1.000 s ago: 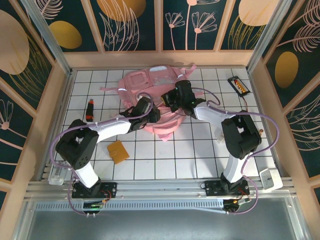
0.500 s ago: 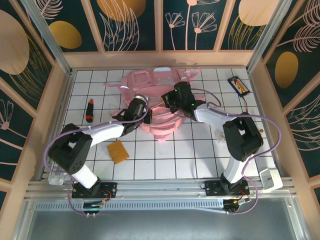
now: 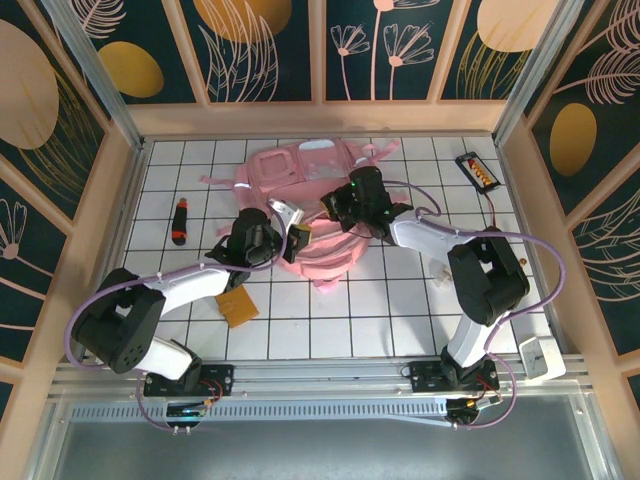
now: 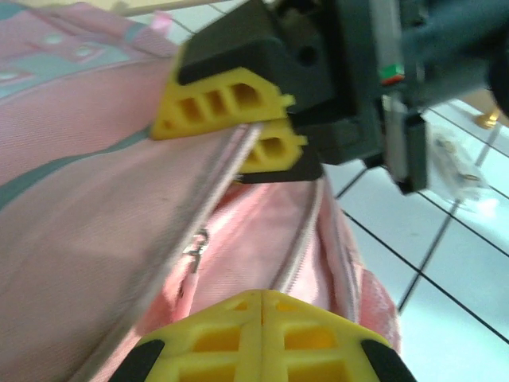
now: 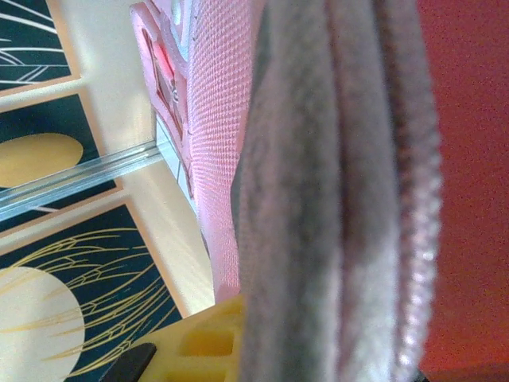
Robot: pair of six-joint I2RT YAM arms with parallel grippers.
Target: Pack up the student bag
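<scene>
Backing off, our left pincer (image 4: pixel 262 312) is closing empty while our right pincer (image 4: pixel 266 132) is pinching the student bag (image 3: pixel 300 165) by its zipper edge, likely holding the mouth open.

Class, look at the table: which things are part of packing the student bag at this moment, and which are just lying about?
In the job:
student bag
right gripper, clamped on the bag's zip edge
left gripper, shut, close to the bag

Lying about, untouched:
red-and-black marker
tan pad
black case
</scene>
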